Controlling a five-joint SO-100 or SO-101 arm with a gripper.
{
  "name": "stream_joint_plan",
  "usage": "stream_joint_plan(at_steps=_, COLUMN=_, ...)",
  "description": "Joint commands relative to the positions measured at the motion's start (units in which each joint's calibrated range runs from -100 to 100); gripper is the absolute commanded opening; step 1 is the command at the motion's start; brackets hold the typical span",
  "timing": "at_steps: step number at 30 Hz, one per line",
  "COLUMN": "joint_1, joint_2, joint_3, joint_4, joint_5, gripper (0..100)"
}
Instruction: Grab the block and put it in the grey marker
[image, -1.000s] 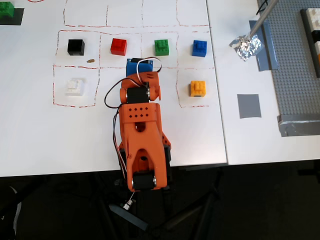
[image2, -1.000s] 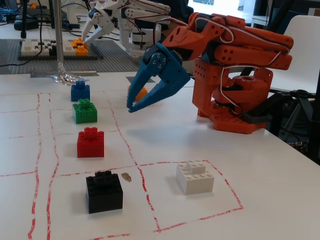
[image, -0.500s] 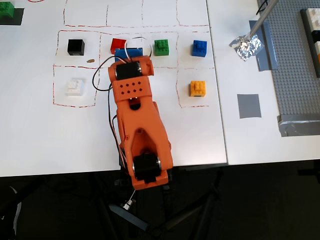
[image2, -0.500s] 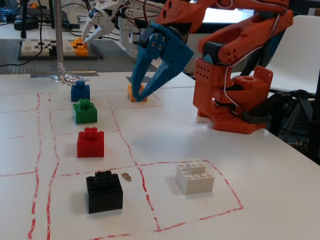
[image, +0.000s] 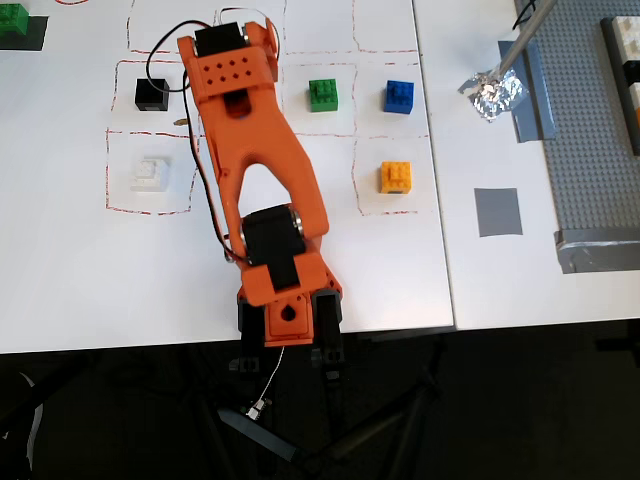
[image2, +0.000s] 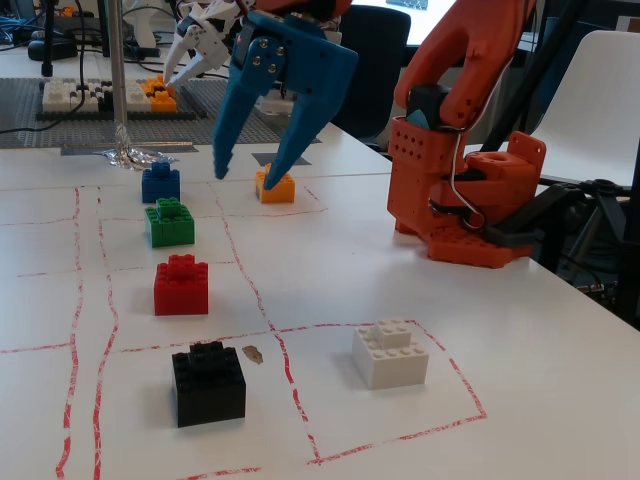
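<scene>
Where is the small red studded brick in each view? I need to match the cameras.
Overhead view: not visible. The orange arm covers the grid cell between the black brick and the green studded brick.
Fixed view: the small red studded brick sits left of centre, between the green and black bricks.
Shared landmark: the green studded brick.

red block (image2: 181, 284), blue pincer (image2: 245, 178)
</scene>
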Motion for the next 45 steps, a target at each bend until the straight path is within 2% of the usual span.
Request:
stream_joint_plan(at_steps=1, joint_1=-2.0, joint_2=4.2, joint_3=-9.4, joint_4=3.6, joint_5=-1.1, gripper=24)
stream_joint_plan(at_steps=9, joint_1=-2.4, joint_2=15.6, joint_3=-15.8, joint_4=4.5, joint_5=-2.0, gripper=34)
stream_joint_plan(at_steps=26, joint_1=-5.9, joint_2=31.9, joint_3=-29.8, joint_4=4.5, joint_5=-7.7, gripper=34)
stream_joint_plan(at_steps=35, joint_1=-5.8, joint_2=37.4, joint_3=-33.1, joint_4=2.2, joint_5=-8.0, gripper=35)
stream_joint_plan(at_steps=45, joint_1=-6.1, joint_2=41.0, joint_3=-35.0, joint_4=-2.0, joint_5=-7.8, gripper=32)
